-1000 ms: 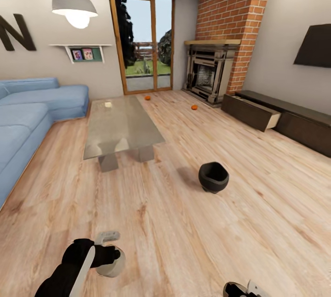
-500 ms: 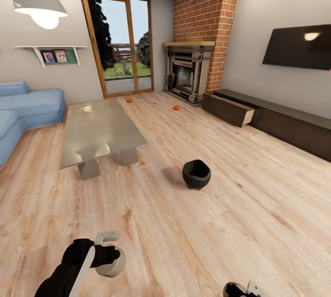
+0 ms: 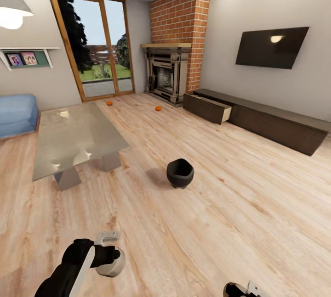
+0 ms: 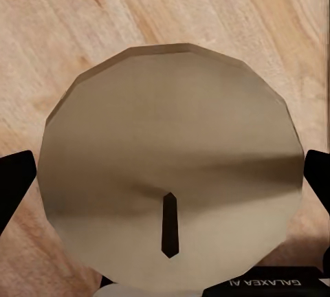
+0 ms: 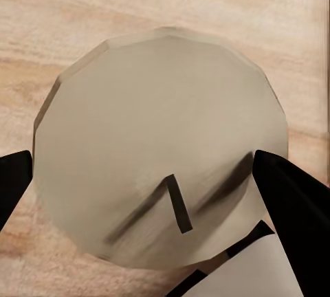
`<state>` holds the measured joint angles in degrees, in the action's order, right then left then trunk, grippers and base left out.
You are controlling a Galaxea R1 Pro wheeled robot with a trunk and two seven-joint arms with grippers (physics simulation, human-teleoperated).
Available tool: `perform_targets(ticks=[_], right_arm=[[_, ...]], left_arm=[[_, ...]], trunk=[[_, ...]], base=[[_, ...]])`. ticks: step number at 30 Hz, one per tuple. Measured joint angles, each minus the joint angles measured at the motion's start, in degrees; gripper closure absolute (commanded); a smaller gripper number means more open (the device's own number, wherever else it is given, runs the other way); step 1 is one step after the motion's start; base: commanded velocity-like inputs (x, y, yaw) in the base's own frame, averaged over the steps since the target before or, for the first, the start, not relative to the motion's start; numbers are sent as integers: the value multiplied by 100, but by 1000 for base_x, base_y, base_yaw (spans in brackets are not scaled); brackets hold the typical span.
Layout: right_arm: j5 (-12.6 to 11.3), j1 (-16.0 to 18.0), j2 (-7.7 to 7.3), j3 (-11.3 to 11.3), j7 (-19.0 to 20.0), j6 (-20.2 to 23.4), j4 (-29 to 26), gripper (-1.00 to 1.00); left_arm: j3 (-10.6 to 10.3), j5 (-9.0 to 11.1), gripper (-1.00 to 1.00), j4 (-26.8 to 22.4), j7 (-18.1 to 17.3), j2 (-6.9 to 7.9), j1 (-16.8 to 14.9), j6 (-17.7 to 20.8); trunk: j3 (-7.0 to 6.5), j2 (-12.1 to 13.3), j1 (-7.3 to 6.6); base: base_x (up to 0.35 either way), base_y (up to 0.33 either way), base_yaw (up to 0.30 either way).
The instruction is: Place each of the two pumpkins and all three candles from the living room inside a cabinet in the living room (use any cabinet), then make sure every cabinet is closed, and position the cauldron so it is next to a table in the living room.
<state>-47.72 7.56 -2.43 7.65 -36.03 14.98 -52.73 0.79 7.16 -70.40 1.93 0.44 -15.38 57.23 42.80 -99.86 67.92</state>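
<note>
Two orange pumpkins lie on the floor far ahead, one by the glass door and one before the fireplace. The black cauldron stands on the floor, well apart from the grey glossy table. Along the right wall runs the dark cabinet, its farthest drawer pulled out. My left gripper is shut on a pale candle whose dark wick shows. At the head view's bottom edge, my right gripper is shut on another candle.
A grey-black fireplace under a brick chimney stands in the far corner. A blue sofa sits left of the table, and a TV hangs above the cabinet. Wooden floor stretches between me and the cabinet.
The whole head view has swung to the right, so table, cauldron and cabinet appear shifted left. Both arms keep their places in the picture, each still holding its candle.
</note>
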Motion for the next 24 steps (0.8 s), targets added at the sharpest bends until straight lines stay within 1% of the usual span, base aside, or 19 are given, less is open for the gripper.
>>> perform_targets(ticks=[12, 17, 24], right_arm=[[4, 0, -3, 0, 0, -18, 12, 100], [-4, 7, -3, -1, -1, -247, 160, 100], [-8, 12, -3, 0, 0, -297, 201, 100]], left_arm=[[-3, -4, 100, 0, 3, -2, 0, -10], [-4, -6, 100, 0, 2, -6, 0, -10], [-3, -7, 100, 0, 0, -5, 0, -10]], trunk=[[-36, 0, 0], [-51, 0, 0], [-72, 0, 0]], base=[[0, 0, -272], [0, 0, -273], [0, 0, -273]])
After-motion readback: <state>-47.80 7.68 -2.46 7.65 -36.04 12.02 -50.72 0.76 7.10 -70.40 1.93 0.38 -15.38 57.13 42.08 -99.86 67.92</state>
